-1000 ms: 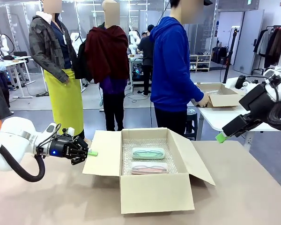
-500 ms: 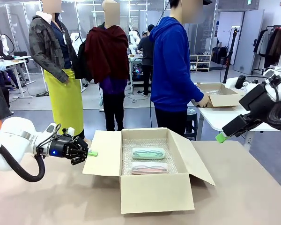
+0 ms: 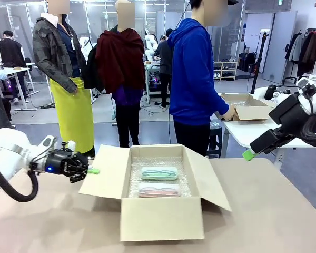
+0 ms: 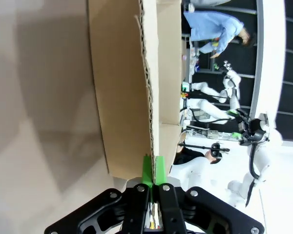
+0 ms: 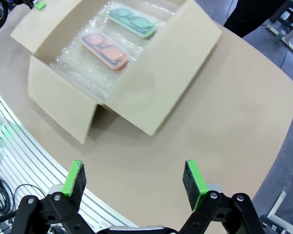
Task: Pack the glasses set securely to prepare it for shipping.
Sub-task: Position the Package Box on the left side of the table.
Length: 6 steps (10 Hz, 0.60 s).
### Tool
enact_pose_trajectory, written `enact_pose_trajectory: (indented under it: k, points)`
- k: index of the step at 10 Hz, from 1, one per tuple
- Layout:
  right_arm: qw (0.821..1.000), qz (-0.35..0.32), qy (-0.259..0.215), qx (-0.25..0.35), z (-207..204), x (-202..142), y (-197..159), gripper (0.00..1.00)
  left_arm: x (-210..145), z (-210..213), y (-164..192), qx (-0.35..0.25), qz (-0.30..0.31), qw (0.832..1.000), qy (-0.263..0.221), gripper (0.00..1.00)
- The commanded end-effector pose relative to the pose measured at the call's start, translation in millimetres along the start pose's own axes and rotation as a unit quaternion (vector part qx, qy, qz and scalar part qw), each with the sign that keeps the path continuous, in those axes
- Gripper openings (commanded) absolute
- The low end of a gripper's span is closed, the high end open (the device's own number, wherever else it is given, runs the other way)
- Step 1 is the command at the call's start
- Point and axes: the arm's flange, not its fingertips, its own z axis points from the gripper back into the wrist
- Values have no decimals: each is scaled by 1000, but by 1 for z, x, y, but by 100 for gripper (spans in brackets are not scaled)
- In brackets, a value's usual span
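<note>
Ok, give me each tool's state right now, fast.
Left tool: closed on the edge of the cardboard box's left flap.
Right tool: open, holding nothing.

You see a brown cardboard box [image 3: 163, 216] lined with clear bubble wrap [image 3: 134, 182] on a tan table [image 3: 274, 221]. Inside lie a mint green case [image 3: 159, 172] and a pale pink case [image 3: 159, 190]. Both black pincers carry green pads [image 5: 194, 184].

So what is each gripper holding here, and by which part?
Left gripper is shut on the cardboard box's left flap, at its outer edge. Right gripper is open, holding nothing.
</note>
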Motion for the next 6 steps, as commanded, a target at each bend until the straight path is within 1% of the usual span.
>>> enact_pose_trajectory:
  k: [1,2,3,4,5,6]
  points:
    - [1000,1,-5,-3,-1,2,1,100,10,50,13,-4,3,1000,16,2]
    - [1000,1,-5,-3,-1,2,1,100,11,74,19,-9,6,1000,15,2]
    - [1000,1,-5,-3,-1,2,1,100,11,101,24,-4,-1,1000,28,2]
    - [1000,1,-5,-3,-1,2,1,100,13,132,36,10,-7,1000,28,2]
    - [1000,1,-5,-3,-1,2,1,100,15,161,46,10,-1,1000,22,2]
    - [1000,1,-5,-3,-1,2,1,100,15,190,51,-4,5,1000,19,2]
